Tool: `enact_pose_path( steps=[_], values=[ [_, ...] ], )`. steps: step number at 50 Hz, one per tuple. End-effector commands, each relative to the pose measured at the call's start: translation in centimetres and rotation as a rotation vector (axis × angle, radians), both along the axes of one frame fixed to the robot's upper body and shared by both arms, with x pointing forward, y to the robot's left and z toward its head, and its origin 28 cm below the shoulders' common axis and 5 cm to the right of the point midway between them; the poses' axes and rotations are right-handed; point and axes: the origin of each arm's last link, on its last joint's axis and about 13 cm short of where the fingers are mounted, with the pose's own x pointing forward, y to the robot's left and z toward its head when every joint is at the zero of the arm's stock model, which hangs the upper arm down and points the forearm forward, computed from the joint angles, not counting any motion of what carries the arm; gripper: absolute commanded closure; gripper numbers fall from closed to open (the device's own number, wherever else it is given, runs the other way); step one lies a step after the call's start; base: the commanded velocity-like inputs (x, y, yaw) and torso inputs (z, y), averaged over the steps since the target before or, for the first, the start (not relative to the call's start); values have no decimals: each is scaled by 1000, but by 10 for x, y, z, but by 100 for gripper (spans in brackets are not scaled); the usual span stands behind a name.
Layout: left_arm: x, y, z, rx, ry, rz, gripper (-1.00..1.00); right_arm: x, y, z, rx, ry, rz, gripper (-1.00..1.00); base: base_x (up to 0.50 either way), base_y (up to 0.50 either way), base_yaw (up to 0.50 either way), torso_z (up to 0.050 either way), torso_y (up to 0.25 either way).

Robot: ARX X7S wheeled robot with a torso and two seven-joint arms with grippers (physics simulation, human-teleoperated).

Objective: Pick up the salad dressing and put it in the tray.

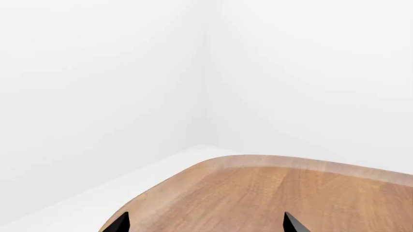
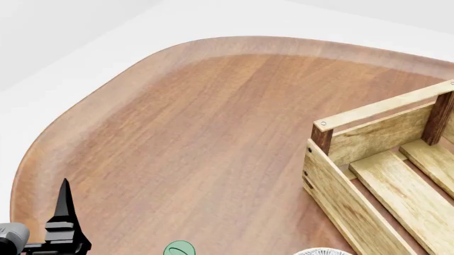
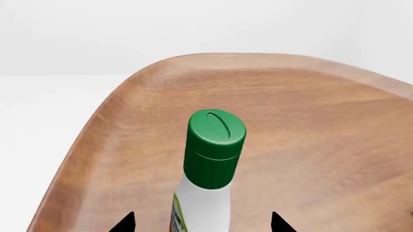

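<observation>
The salad dressing [image 3: 210,159] is a white bottle with a green cap, standing on the wooden table. It sits ahead of my right gripper [image 3: 202,223], which is open. In the head view only the green cap [image 2: 178,248] shows, at the bottom edge. The tray [image 2: 383,133] is a light-wood crate with dark corner posts at the right of the table, with nothing on the slats that show. My left gripper [image 1: 206,224] is open over bare table; one of its black fingers [image 2: 65,210] shows at the lower left.
The wooden table [image 2: 212,122] has a rounded edge, with white floor and walls beyond. The rim of a small white bowl [image 2: 322,253] peeks in at the bottom edge, between the cap and the crate.
</observation>
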Motion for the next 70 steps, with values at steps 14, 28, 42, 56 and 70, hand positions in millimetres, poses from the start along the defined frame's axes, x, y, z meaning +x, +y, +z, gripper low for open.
enact_pose_path(
  steps=[14,28,42,56,70],
  values=[
    [1,1,1,3,-3,1,-100,28,8,-10,44,43,-43,-100,0,0,0,0,0],
    [1,1,2,3,-6,1,-100,34,19,-9,30,38,18,-100,0,0,0,0,0],
    [0,2,1,1,-4,3,-100,42,21,-13,30,44,0,-100,0,0,0,0,0],
    [0,2,0,0,-1,4,-100,56,25,-18,3,27,-32,-100,0,0,0,0,0],
    [0,3,0,-1,-1,6,-100,54,35,-19,15,26,23,100,0,0,0,0,0]
  ],
)
